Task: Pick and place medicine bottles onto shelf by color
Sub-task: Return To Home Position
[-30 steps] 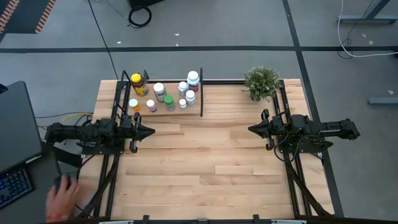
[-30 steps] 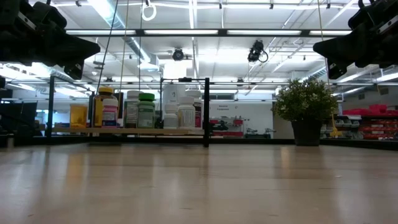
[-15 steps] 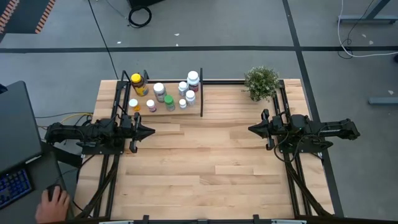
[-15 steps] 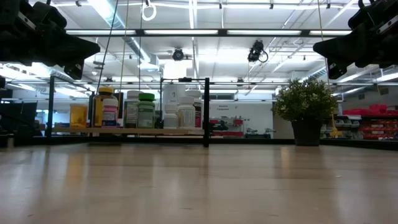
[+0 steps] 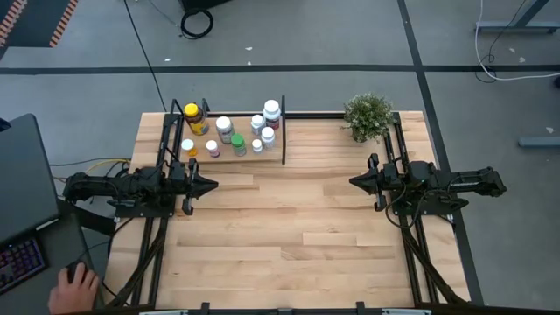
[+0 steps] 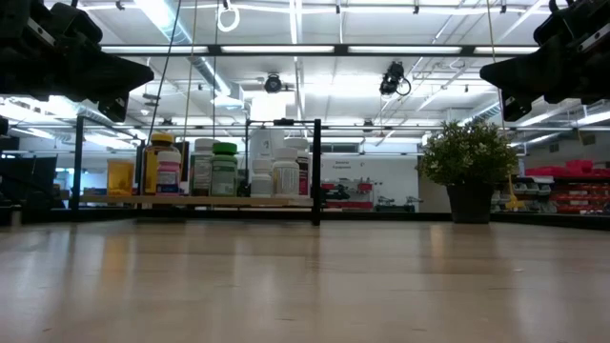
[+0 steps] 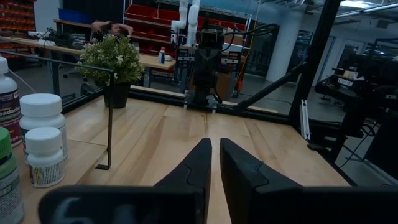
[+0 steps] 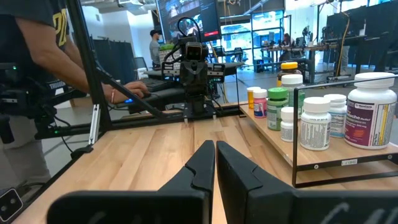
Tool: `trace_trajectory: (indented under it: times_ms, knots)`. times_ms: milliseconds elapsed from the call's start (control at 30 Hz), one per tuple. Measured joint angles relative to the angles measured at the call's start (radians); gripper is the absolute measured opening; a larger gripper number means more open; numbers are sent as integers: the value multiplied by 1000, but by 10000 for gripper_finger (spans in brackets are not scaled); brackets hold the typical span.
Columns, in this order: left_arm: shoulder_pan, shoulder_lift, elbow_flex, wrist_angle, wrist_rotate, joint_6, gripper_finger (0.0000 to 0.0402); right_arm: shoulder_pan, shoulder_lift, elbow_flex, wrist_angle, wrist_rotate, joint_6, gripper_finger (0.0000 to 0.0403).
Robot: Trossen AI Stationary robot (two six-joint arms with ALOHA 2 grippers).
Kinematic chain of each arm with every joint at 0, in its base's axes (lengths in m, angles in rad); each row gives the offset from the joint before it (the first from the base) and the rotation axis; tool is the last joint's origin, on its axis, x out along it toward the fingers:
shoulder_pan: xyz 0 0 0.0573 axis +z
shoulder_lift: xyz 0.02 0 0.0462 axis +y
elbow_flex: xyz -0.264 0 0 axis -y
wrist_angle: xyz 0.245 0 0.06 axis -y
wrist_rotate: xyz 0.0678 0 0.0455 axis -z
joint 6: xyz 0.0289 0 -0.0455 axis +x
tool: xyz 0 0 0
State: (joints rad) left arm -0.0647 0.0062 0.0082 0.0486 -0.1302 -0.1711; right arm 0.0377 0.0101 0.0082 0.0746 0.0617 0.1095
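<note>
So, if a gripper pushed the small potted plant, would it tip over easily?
Probably yes if pushed high: the potted plant has bushy leaves wider than its dark pot. The leaves would likely bend, not resist.

Grey floor (image 5: 350, 35), ceiling strip lights (image 6: 362, 50) (bright, overhead)

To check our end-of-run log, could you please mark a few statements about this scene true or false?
All the bottles stand on the shelf. True.
The plant is on the shelf. False: it stands on the table, right of it.
The left arm holds a bottle. False: its jaws are shut, empty.
The yellow-capped bottle is at the shelf's left end. True.
The right arm reaches over the shelf. False: it is at the table's right side, jaws shut.
</note>
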Motion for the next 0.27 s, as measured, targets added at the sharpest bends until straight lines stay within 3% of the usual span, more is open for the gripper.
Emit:
trace_trajectory:
  times_ms: [267]
  knots:
    - [0,0,0,0,0,0,30,0,0,0,0,0,0,24]
